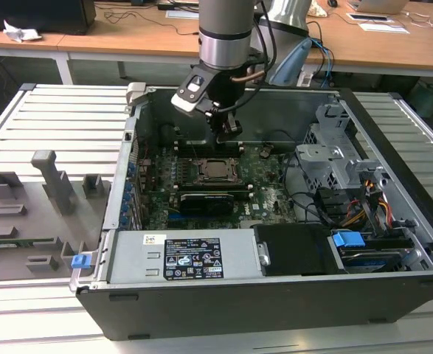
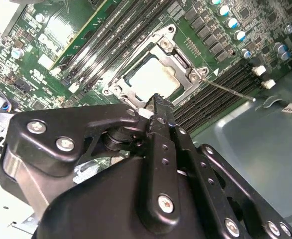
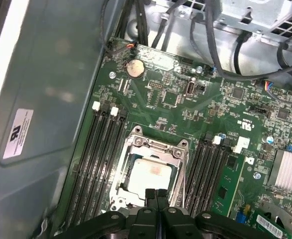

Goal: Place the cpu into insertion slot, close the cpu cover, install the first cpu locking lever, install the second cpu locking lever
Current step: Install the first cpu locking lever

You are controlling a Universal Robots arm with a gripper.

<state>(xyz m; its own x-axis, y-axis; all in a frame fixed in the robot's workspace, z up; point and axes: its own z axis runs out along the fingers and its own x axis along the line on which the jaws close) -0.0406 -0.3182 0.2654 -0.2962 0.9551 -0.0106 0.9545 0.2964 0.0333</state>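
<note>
the gripper [image 3: 155, 195] hangs empty with its fingers pinched together, tips just over one edge of the cpu cover [image 3: 156, 145]. the cpu [image 3: 149, 172] lies flat in the insertion slot [image 3: 117, 199], mid-motherboard [image 3: 185, 104] between the memory banks, and the cover looks down around it. a thin locking lever [image 2: 230, 89] juts free beside the socket. it likely wants a slow, square push down, then a sideways hook.

The cpu [image 3: 149, 174] sits in the insertion slot [image 1: 234, 168] on the motherboard [image 3: 175, 99] inside the computer case [image 1: 223, 310], the cpu cover [image 3: 155, 147] lying flat around it. Memory slots [image 3: 101, 159] flank it on both sides. The gripper [image 3: 156, 194] hangs just above the cover's edge. The drive cage [image 1: 334, 158] stands at the exterior view's right of the motherboard
</note>
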